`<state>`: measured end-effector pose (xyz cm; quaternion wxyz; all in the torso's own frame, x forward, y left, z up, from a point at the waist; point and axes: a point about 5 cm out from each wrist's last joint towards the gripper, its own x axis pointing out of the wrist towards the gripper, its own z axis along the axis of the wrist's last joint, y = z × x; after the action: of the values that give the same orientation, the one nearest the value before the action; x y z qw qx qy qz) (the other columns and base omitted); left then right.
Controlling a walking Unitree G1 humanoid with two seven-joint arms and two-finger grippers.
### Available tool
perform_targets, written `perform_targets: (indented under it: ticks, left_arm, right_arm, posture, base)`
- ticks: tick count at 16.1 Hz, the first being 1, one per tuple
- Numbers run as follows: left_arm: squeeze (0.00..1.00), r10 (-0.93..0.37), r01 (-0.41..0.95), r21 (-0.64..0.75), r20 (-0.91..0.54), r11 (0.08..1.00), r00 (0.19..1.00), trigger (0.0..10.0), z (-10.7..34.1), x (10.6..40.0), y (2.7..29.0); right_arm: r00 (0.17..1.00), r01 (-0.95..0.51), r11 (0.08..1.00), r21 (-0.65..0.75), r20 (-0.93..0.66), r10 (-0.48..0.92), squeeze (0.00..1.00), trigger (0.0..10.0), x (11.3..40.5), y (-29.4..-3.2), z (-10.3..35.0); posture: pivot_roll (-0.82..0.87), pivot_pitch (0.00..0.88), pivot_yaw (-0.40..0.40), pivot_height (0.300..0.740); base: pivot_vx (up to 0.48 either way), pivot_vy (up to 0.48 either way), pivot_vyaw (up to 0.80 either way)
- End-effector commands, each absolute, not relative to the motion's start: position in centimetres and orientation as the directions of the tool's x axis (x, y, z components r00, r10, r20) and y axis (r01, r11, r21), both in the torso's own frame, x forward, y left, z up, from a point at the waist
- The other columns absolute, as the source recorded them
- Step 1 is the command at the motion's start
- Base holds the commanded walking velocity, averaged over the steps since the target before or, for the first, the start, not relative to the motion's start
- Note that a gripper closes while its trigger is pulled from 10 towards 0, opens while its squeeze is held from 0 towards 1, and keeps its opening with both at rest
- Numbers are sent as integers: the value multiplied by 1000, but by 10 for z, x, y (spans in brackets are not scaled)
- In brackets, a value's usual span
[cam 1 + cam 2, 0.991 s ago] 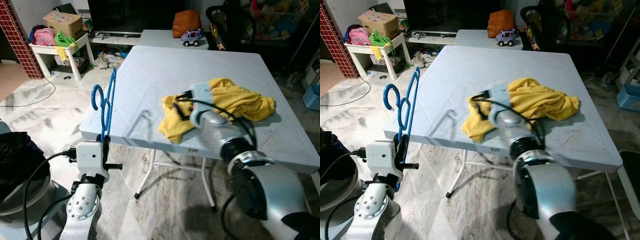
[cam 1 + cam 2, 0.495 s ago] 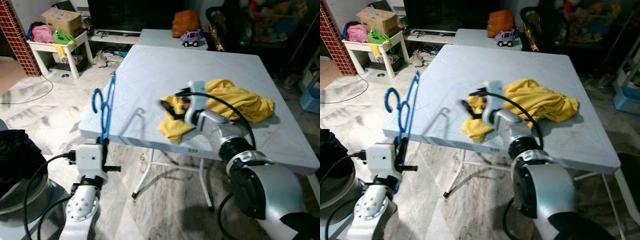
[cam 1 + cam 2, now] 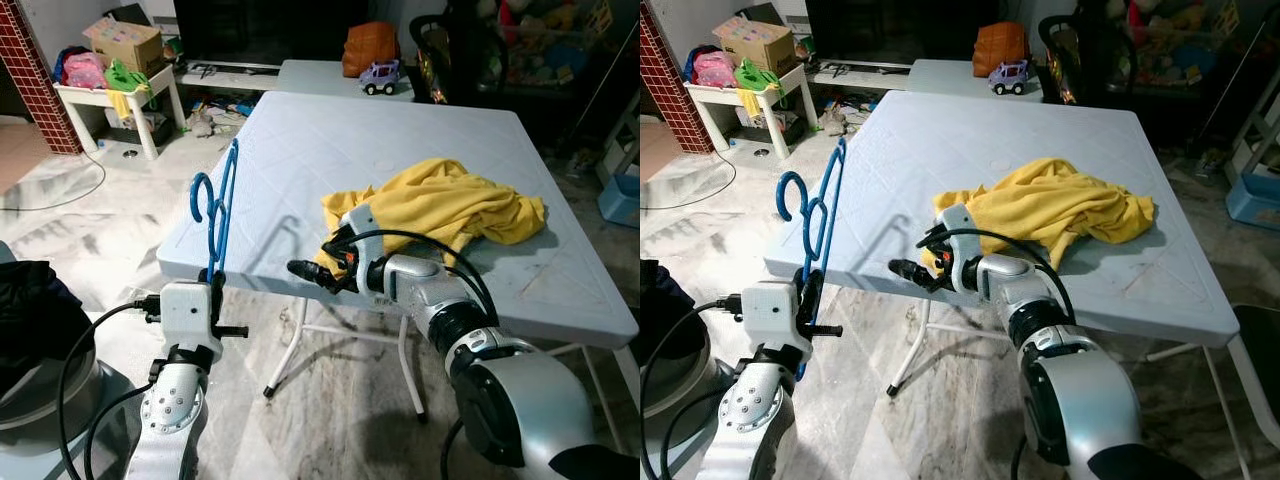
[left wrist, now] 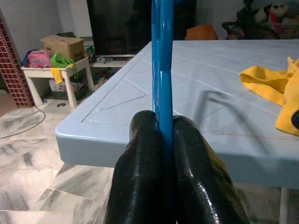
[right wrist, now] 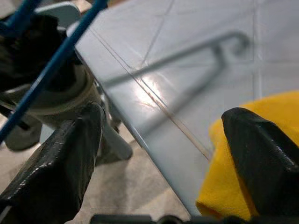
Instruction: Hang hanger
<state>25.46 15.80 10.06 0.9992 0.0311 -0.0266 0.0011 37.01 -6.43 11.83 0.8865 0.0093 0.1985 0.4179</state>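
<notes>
A blue hanger (image 3: 215,210) stands upright beside the front left corner of the pale blue folding table (image 3: 330,140). My left gripper (image 3: 213,287) is shut on its lower bar, and the left wrist view shows both black fingers (image 4: 140,163) pressed against the blue bar (image 4: 162,70). A crumpled yellow cloth (image 3: 450,205) lies on the table's near right part. My right gripper (image 3: 318,262) hovers open at the table's front edge, just left of the cloth's near corner (image 5: 243,163), its fingers spread wide and holding nothing.
A small white table with a cardboard box (image 3: 125,45) stands at the back left, next to a red brick pillar (image 3: 30,70). A toy car (image 3: 380,75) and an orange bag (image 3: 365,45) sit on a farther table. Marble floor lies to my left.
My right gripper has come off the yellow cloth toward the table's front edge and now points left toward the hanger. The left gripper still holds the hanger upright.
</notes>
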Motion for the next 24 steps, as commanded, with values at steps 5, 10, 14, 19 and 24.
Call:
perform_targets:
  ticks: [5, 10, 14, 19, 24]
  left_arm:
    - [0, -1, -3, 55, 75, 998, 997, 10000, 103, 259, 155]
    - [0, 6, -10, 49, 84, 999, 996, 10000, 103, 263, 154]
    - [0, 13, -17, 45, 89, 999, 996, 10000, 103, 264, 153]
    - [0, 26, -30, 44, 95, 999, 995, 10000, 102, 265, 154]
    - [0, 30, -35, 53, 97, 998, 995, 10000, 105, 263, 161]
  right_arm:
    - [709, -590, 807, 27, -461, 534, 0, 10000, 373, -75, 104]
    - [859, -357, 931, 78, -364, 360, 0, 10000, 391, -88, 130]
    - [953, -227, 967, 114, -177, 245, 0, 10000, 409, -97, 172]
    - [922, -383, 919, 96, -26, 387, 0, 10000, 408, -92, 186]
    - [896, -443, 896, 18, 22, 443, 0, 10000, 406, -114, 190]
  posture:
    - [186, 0, -46, 740]
    - [184, 0, -59, 740]
    - [182, 0, -62, 740]
    - [157, 0, -59, 740]
    - [118, 0, -52, 740]
  base:
    - [0, 0, 0]
    - [0, 0, 0]
    - [0, 0, 0]
    - [0, 0, 0]
    - [0, 0, 0]
